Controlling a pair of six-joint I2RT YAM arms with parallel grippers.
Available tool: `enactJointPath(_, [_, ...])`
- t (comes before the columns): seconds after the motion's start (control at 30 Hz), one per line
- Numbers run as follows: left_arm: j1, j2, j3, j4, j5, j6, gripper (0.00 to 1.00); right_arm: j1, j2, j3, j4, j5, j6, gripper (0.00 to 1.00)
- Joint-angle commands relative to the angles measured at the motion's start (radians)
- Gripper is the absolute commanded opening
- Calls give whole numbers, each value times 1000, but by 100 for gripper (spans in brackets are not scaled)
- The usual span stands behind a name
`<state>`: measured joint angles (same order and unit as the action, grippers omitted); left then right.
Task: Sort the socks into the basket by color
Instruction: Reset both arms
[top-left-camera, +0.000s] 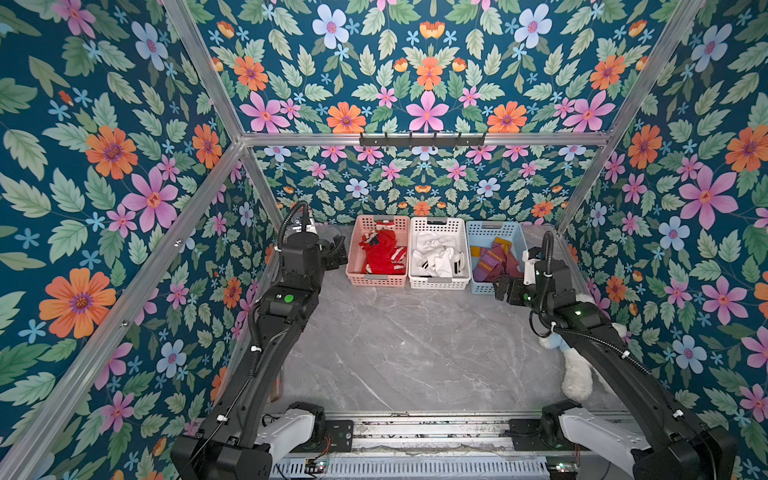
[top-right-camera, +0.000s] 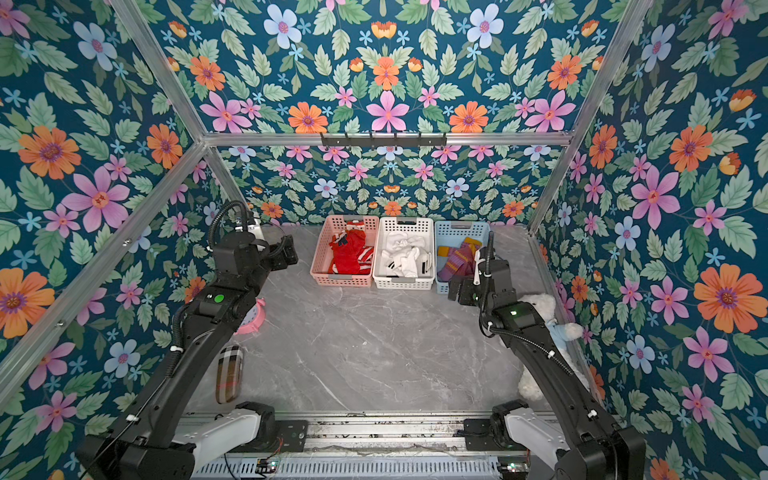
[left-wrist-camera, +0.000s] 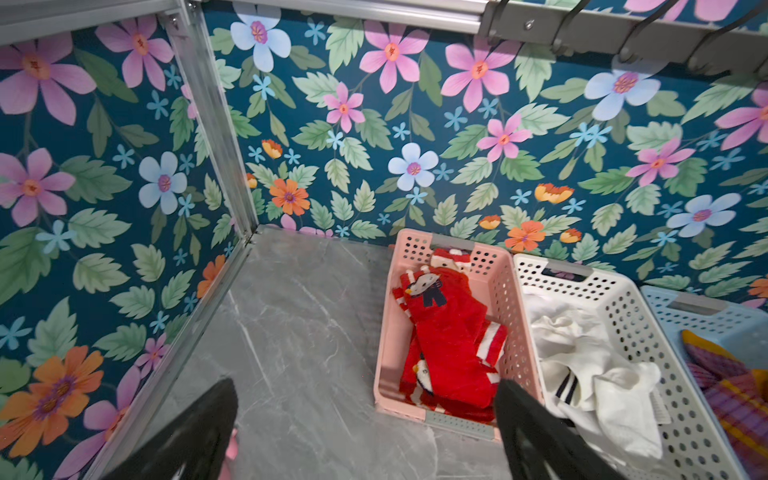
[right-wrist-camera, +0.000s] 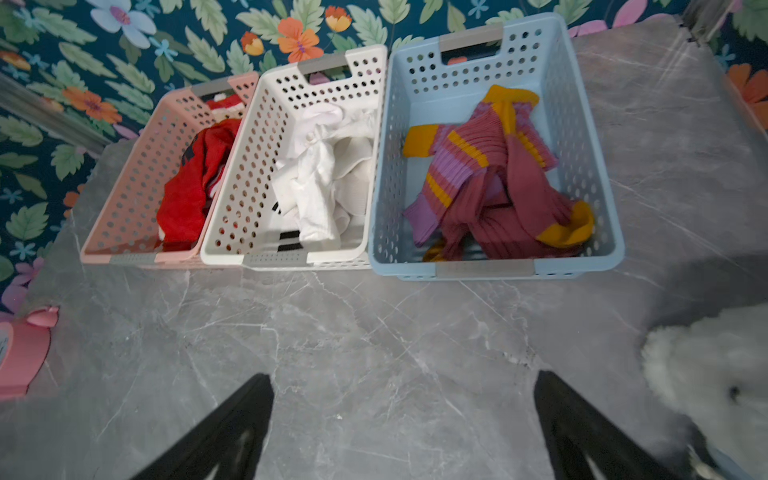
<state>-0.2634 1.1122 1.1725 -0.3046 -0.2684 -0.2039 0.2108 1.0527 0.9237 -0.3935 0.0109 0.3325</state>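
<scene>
**Socks sorted in three baskets, both hands released**

The left hand (left-wrist-camera: 365, 386) hangs with its fingers spread wide, grasping nothing. Just beside it, on the side toward the right hand (right-wrist-camera: 403, 376), stands the pink basket (left-wrist-camera: 384, 332) holding the red socks (left-wrist-camera: 449, 336). The right hand is likewise spread and empty, at the near corner of the blue basket (right-wrist-camera: 582, 145), where the maroon socks (right-wrist-camera: 498, 187) lie. Between those two, the white basket (right-wrist-camera: 249, 174) holds the white socks (right-wrist-camera: 328, 178).

The baskets stand touching in a row at the back wall. The counter (top-left-camera: 415, 340) is grey marble with pale veins. Teal flowered wallpaper (top-left-camera: 124, 166) covers every wall, edged by an aluminium frame (top-left-camera: 216, 83). A black hook rail (top-left-camera: 422, 140) sits high above the baskets. A white bear (top-right-camera: 540, 303) lies behind the right hand, and a pink clock (top-right-camera: 253, 320) and plaid case (top-right-camera: 228, 374) lie behind the left.
</scene>
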Motion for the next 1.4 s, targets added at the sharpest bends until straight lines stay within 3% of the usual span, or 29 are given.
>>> enactJointPath(0.0, [0,16,19,-13,-87,12,99,-70,1,27,23,-58,26,99])
enactJointPath(0.07, [0,33,19,16,-91,60,99,-96,-5,38,23,-35,21,99])
enactJointPath(0.2, [0,50,-75,129,-245,17,99,-97,-24,7,55,213,-21,99])
enactJointPath(0.27, [2,35,-201,306,-157,141,99,-96,-32,-40,96,358,-35,99])
enactJointPath(0.33, [1,18,-344,494,-121,235,99,-97,-47,-102,164,424,-92,99])
enactJointPath(0.47, [3,18,-613,853,-186,300,99,-97,-79,-242,324,512,-115,99])
enactJointPath(0.6, [17,78,-743,1035,-142,292,99,-97,-106,-374,518,543,-161,99])
enactJointPath(0.7, [24,146,-822,1198,-150,295,99,-110,-106,-454,634,665,-141,99])
enactJointPath(0.8, [32,210,-875,1322,-136,317,99,-191,-92,-462,588,492,-60,99])
enactJointPath(0.97, [49,281,-927,1444,-105,309,99,-207,26,-409,494,445,-67,99])
enactJointPath(1.2, [75,412,-991,1677,-63,317,99,-207,74,-526,745,389,-153,99])
enactJointPath(1.37, [88,416,-983,1656,-42,306,99,-206,70,-581,867,362,-188,99])
